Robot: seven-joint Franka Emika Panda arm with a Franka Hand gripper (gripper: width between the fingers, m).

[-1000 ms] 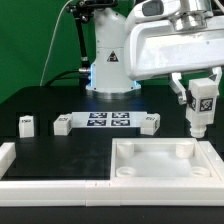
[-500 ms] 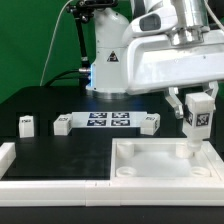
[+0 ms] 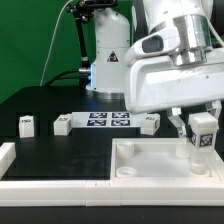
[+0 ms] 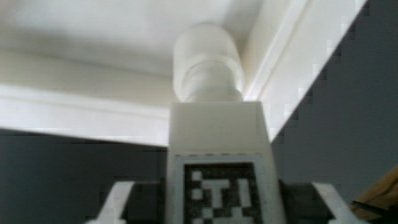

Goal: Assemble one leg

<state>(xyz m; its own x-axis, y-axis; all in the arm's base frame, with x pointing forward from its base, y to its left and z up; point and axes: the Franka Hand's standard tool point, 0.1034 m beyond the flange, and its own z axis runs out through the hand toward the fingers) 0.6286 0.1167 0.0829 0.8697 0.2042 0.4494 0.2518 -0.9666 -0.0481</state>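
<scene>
Arm: the white arm (image 3: 165, 60) fills the upper part of the exterior view's right, with its wrist low over the table.
Gripper: the gripper (image 3: 203, 131) points down above the near corner of the panel on the exterior view's right.
Fingers: clamped on the leg, one on each side. One finger (image 3: 183, 126) shows beside it in the exterior view, and a finger (image 4: 121, 202) flanks the tagged face in the wrist view.
Leg: the leg (image 3: 204, 130) is held upright in the gripper, with its black-and-white tag facing the exterior camera. In the wrist view the leg (image 4: 217, 140) runs away from the camera, tag nearest and rounded ridged tip farthest.
Leg position: the lower end is down at the panel's near corner on the exterior view's right, at a round socket. Whether the tip touches or has entered the socket, I cannot tell.
Panel: the large white tray-like panel (image 3: 150, 172) lies flat on the table at the front right of the exterior view. Its raised wall (image 4: 285, 50) shows past the leg tip in the wrist view.
Marker board: the marker board (image 3: 108, 121) lies flat behind the panel, near the arm's base.
Loose legs: three loose legs (image 3: 62, 125) lie in line with the marker board. One is just beside each end, and one is farther off toward the exterior view's left.
Table: black table (image 3: 60, 145).
Rail: a white rail (image 3: 40, 185) runs along the front left edge.
</scene>
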